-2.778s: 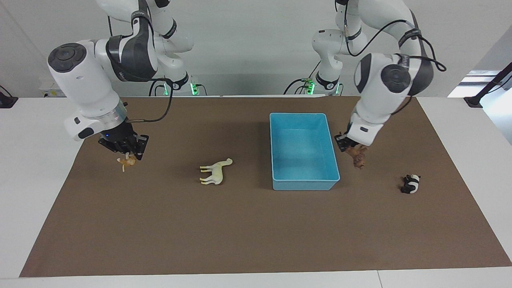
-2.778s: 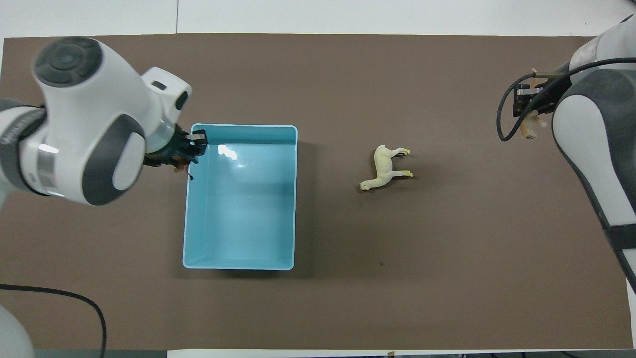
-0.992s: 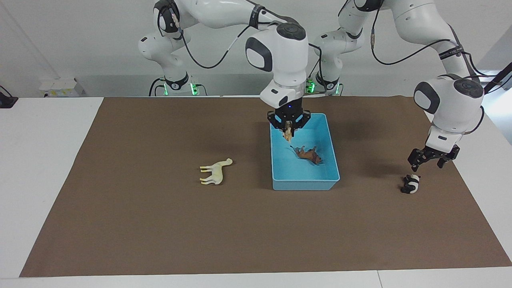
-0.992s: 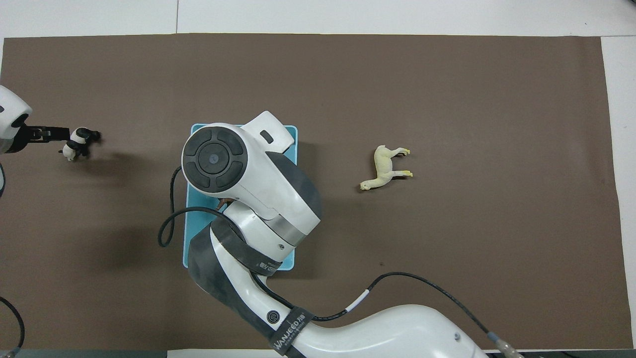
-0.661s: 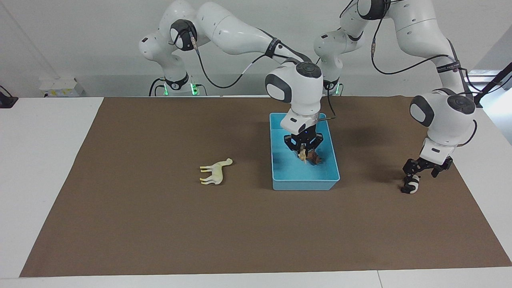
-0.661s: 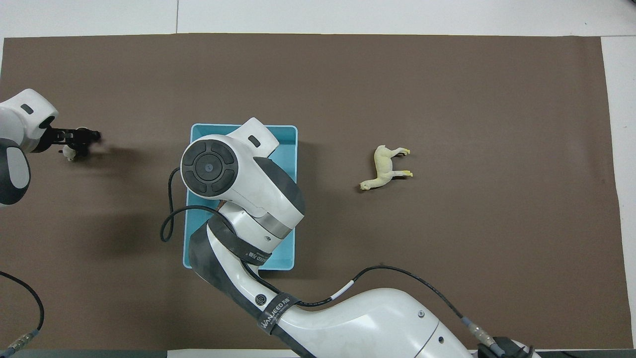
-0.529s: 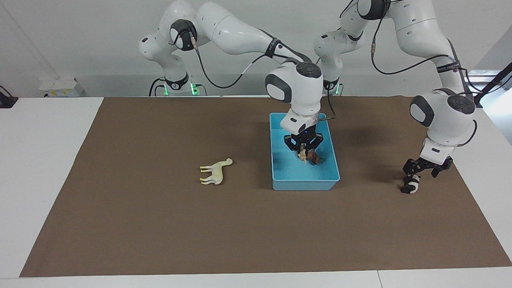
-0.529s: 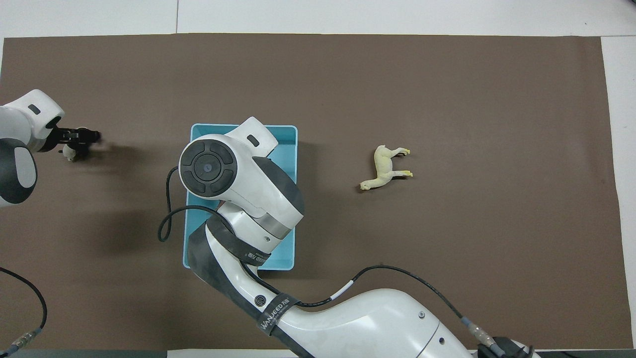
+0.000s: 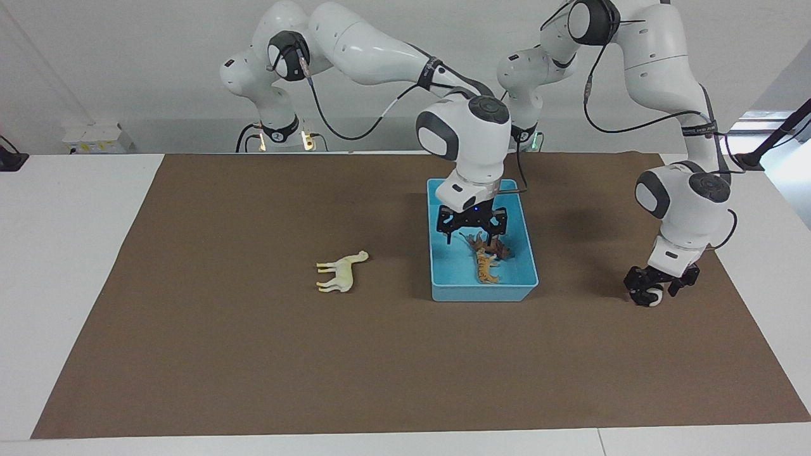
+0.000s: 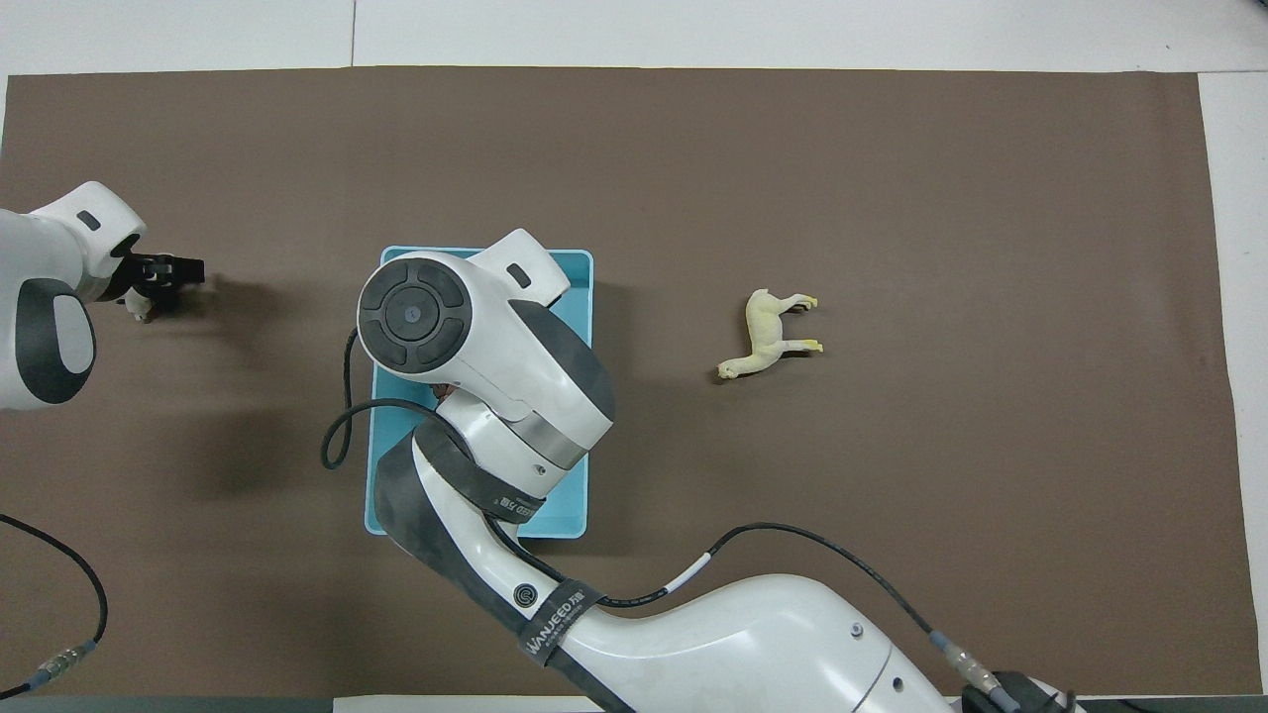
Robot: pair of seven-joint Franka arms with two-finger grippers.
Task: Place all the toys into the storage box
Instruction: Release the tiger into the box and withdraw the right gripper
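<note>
The light-blue storage box (image 9: 481, 292) stands on the brown mat and also shows in the overhead view (image 10: 584, 297). The brown animal (image 9: 499, 249) and the orange tiger (image 9: 486, 270) lie in it. My right gripper (image 9: 472, 229) is open and empty over the box. My left gripper (image 9: 652, 286) is down at the panda (image 9: 656, 293), fingers open on either side of it, and it hides most of the panda. In the overhead view this gripper (image 10: 163, 282) is at the left arm's end of the mat. The cream-white horse (image 9: 342, 272) lies on its side beside the box.
The horse (image 10: 768, 337) lies toward the right arm's end of the table. The right arm reaches across and covers most of the box in the overhead view. The brown mat (image 9: 253, 354) covers most of the white table.
My right gripper has opened and let go of the tiger, which now lies in the box. My left gripper has come down lower around the panda.
</note>
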